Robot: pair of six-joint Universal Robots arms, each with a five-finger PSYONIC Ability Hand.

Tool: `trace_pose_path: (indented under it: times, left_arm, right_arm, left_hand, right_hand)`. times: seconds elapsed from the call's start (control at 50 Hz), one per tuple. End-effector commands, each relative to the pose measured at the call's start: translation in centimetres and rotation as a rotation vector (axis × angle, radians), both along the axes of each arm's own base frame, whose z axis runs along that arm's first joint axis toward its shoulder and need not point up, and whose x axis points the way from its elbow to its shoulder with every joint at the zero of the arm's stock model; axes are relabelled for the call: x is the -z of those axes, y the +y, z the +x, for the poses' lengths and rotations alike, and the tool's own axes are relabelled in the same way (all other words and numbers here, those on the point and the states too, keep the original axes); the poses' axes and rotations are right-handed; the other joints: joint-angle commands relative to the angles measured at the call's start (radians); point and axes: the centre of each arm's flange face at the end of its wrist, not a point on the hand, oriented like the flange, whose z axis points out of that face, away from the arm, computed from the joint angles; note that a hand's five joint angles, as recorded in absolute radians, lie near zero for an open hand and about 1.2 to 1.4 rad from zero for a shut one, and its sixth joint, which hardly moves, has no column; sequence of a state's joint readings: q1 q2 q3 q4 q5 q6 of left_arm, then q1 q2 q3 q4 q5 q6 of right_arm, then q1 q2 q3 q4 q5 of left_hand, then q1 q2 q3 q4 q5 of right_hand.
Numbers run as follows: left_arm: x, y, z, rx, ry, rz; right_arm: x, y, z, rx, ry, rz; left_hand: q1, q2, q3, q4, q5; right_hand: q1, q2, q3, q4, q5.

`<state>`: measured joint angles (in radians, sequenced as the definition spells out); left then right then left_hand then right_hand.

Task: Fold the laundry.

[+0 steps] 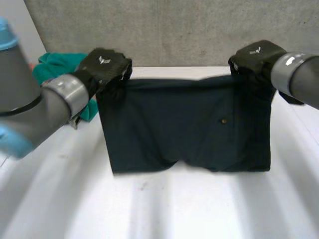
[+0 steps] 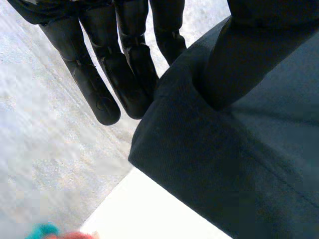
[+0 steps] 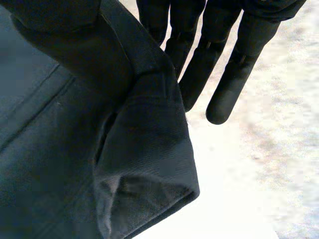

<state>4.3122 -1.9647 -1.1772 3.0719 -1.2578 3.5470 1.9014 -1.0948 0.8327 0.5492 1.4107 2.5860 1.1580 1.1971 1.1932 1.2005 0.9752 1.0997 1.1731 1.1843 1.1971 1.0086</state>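
- Dark navy woven garment (image 1: 184, 124) hangs above the white table (image 1: 199, 209), with its top edge held by both hands.
- One top corner is pinched between thumb and straight fingers by the left robot hand (image 1: 104, 64), and the other likewise by the right robot hand (image 1: 254, 57).
- The garment is judged to be mid-swing; next, it would need to be lowered onto the table with its loose hem to the back.
- A crumpled teal cloth (image 1: 55, 67) is seen beside the left arm.

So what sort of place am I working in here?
Most likely a lab or test bench, not a home: a plain white table, a raw concrete wall behind it, and just laundry, a dark garment and a teal cloth.
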Motion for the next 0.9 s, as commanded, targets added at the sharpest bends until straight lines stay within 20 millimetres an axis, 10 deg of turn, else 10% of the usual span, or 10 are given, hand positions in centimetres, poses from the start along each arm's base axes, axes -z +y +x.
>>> trace_pose_path:
  times: [0.02,0.14,0.22,0.3,0.52,0.62,0.72,0.9]
  left_arm:
    - [-9.2,-5.7,-3.3,-0.006,0.184,-0.580]
    - [-14.6,-6.2,-2.7,0.003,0.431,-0.887]
    - [-14.4,-6.7,-2.3,0.009,0.480,-0.837]
    - [-11.7,-7.6,-1.9,-0.006,0.440,-0.716]
    - [1.4,-6.0,-1.6,-0.038,0.225,-0.331]
    - [7.8,-2.3,-0.5,-0.038,0.012,-0.160]
    - [9.6,2.5,0.9,-0.003,-0.167,-0.055]
    - [8.2,15.7,5.8,0.117,-0.448,0.220]
  right_arm:
    - [-6.3,-6.4,1.2,0.128,-0.329,-0.449]
    - [-11.2,-7.0,1.4,0.086,-0.584,-0.740]
    - [-12.7,-5.8,0.9,0.075,-0.603,-0.781]
    - [-10.7,-5.9,1.1,0.078,-0.554,-0.683]
    - [2.8,-7.8,2.4,0.091,-0.313,-0.284]
    - [9.1,-5.5,3.1,0.056,-0.083,-0.123]
    - [12.7,-2.0,2.2,0.013,0.091,0.058]
    - [10.0,11.4,-3.4,-0.094,0.400,0.360]
  left_hand:
    - [0.238,0.199,0.203,0.196,0.247]
    - [0.238,0.199,0.203,0.196,0.247]
    - [0.238,0.199,0.203,0.196,0.247]
    - [0.238,0.199,0.203,0.196,0.247]
    - [0.238,0.199,0.203,0.196,0.247]
    - [0.238,0.199,0.203,0.196,0.247]
    - [0.238,0.199,0.203,0.196,0.247]
    - [0.238,0.199,0.203,0.196,0.247]
  right_hand:
    - [0.297,0.223,0.212,0.199,0.213]
    - [0.297,0.223,0.212,0.199,0.213]
    - [0.297,0.223,0.212,0.199,0.213]
    - [0.297,0.223,0.212,0.199,0.213]
    - [0.297,0.223,0.212,0.199,0.213]
    - [0.297,0.223,0.212,0.199,0.213]
    - [0.297,0.223,0.212,0.199,0.213]
    - [0.297,0.223,0.212,0.199,0.213]
